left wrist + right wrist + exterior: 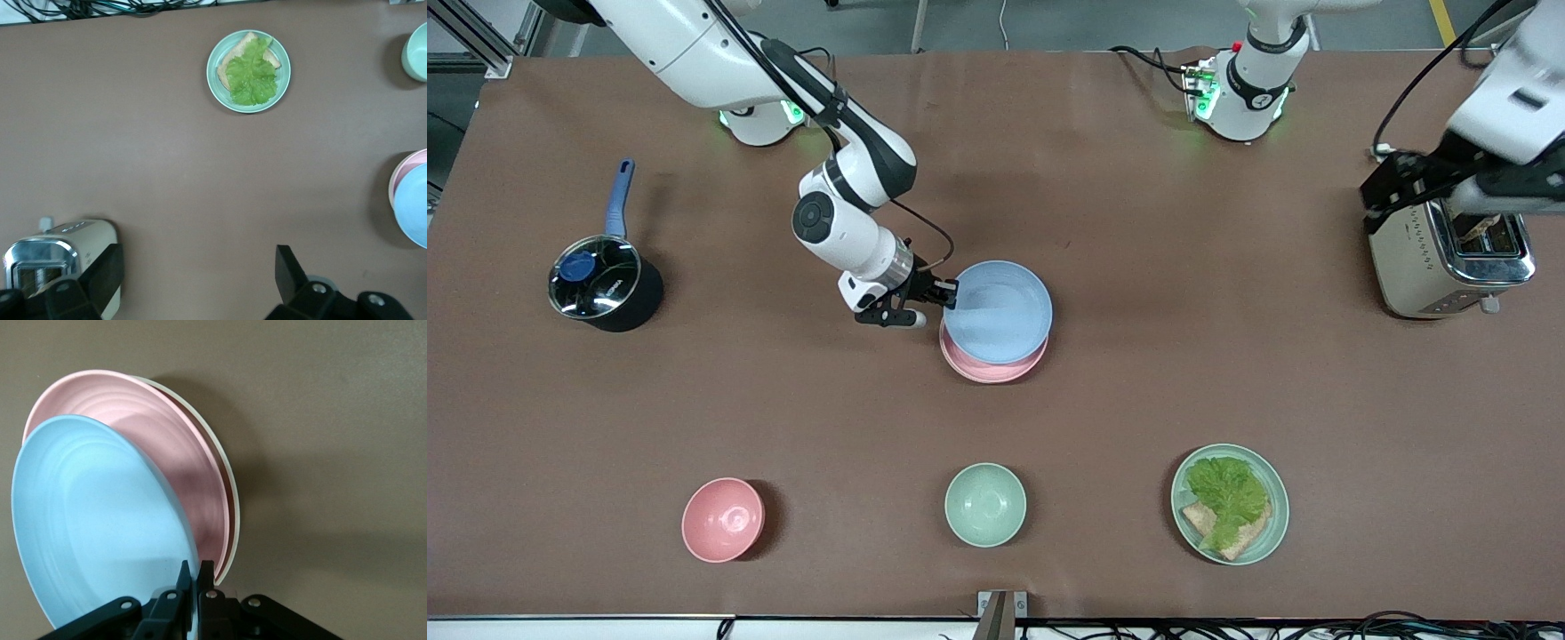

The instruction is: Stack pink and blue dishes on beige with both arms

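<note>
While the right gripper (pixel 935 300) pinches the rim of the blue plate (pixel 997 311), its two fingers (pixel 183 581) are almost shut, with only the thin edge of the plate between them. The blue plate is tilted, with the held side up, and it sits over the pink plate (pixel 991 364). The pink plate peeks out from under it on the side nearer the front camera. In the right wrist view the pink plate (pixel 160 460) lies on the beige plate (pixel 227 500), and only a thin cream edge of the beige one shows. I cannot tell if the low side of the blue plate touches the pink one.

The right arm (pixel 845 204) comes from its base at the top of the table and bends down to the middle, with its wrist turned sideways toward the stack.

The left gripper (pixel 193 280) is wide open and holds nothing. It hangs up high over the toaster (pixel 1449 258), at the left arm's end of the table, and that arm is moving.

Near the front camera are a pink bowl (pixel 723 520), a green bowl (pixel 985 504) and a green plate with lettuce and bread (pixel 1230 503).
</note>
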Available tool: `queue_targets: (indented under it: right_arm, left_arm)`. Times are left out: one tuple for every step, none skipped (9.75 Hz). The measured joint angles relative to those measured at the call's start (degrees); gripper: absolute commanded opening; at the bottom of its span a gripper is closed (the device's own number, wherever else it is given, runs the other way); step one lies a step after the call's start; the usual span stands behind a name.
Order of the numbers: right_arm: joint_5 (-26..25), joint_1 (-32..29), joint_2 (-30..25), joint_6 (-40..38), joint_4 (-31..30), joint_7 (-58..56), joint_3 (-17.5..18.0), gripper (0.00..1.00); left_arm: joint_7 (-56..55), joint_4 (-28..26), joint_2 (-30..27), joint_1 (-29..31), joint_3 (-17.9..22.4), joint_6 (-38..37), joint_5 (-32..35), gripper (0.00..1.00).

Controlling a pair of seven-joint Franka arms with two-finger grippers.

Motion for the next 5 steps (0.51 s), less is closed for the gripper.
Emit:
queue_targets:
  right_arm:
    - [-0.7, -0.1, 0.2, 0.3, -0.2, 0.0, -0.2, 0.07]
    - [-1.2, -0.2, 0.4, 0.3, -0.2, 0.0, -0.3, 0.24]
    - [-1.5, -0.4, 0.5, 0.5, -0.2, 0.0, -0.5, 0.71]
    - [-1.5, -0.7, 0.6, 0.5, -0.2, 0.0, -0.5, 1.0]
    - [-1.5, -0.9, 0.6, 0.6, 0.0, 0.0, -0.5, 1.0]
  left_arm:
    - [0.0, 6.1, 2.1, 0.4, 0.0, -4.8, -0.2, 1.0]
    - [0.0, 10.3, 3.7, 0.5, 0.0, -8.2, -0.8, 1.0]
    - [0.0, 12.4, 4.6, 0.5, 0.0, -10.6, -1.5, 1.0]
    - [-0.2, 13.2, 4.8, 0.4, 0.3, -12.4, -2.0, 1.0]
    - [-0.2, 13.4, 4.8, 0.1, 1.5, -13.5, -2.5, 1.0]
